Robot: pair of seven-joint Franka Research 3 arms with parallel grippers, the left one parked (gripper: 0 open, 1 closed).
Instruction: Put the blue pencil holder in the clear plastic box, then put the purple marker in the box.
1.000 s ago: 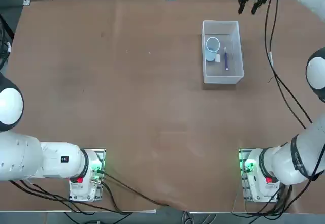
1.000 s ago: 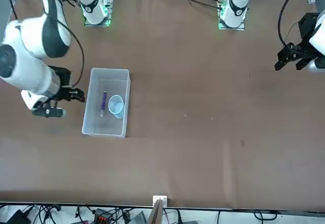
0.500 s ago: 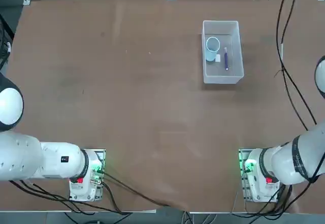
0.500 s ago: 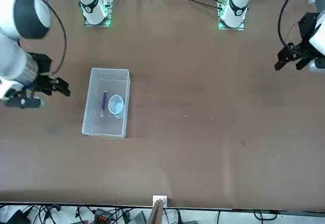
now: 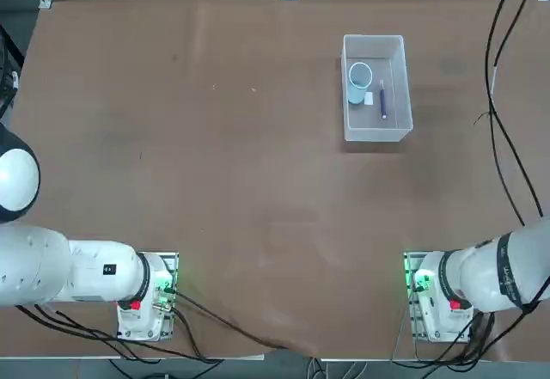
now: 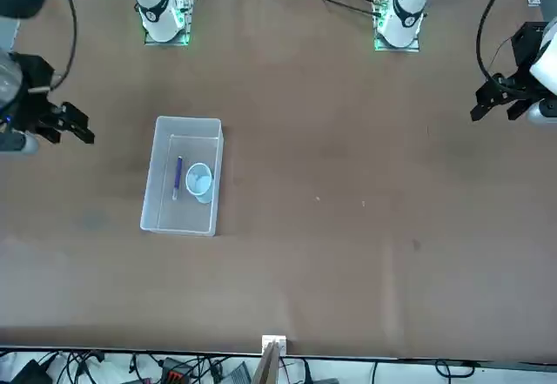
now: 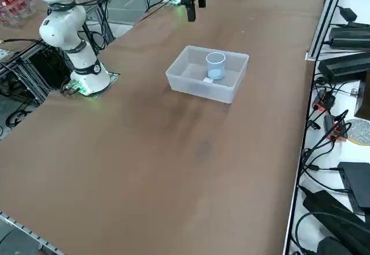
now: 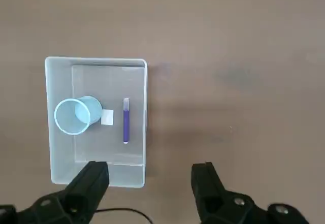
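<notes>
The pale-blue cylindrical pencil holder (image 8: pixel 90 107) stands upright inside the rectangular clear plastic box (image 8: pixel 96 178), and the purple marker with the paler end (image 8: pixel 126 125) lies on the box floor. Both items are within the walls; by this arrangement, both placements are judged complete. The right gripper (image 8: pixel 151 170) is open and grips nothing: its two black fingers stand wide apart, with only the brown table surface (image 6: pixel 348 227) and part of the box showing between and beyond them. Governing relation for the coming move: the box lies to the robot's left of the right gripper, which is raised above the table and outside the box walls. The marker is the nearer of the two items to that gripper, since it lies toward the robot's right-hand long wall of the box; the holder stands toward the opposite long wall, with the small white label (image 8: pixel 107 117) between them. The marker's long axis runs roughly parallel to the long walls, pointing away from the robot's base, with the paler end farther from the base. It touches neither the holder nor a wall. No further grasp appears necessary. Any remaining travel should be directed to the robot's right, away from the box. A path back to the left at low height could strike the near long wall or tip the holder.
</notes>
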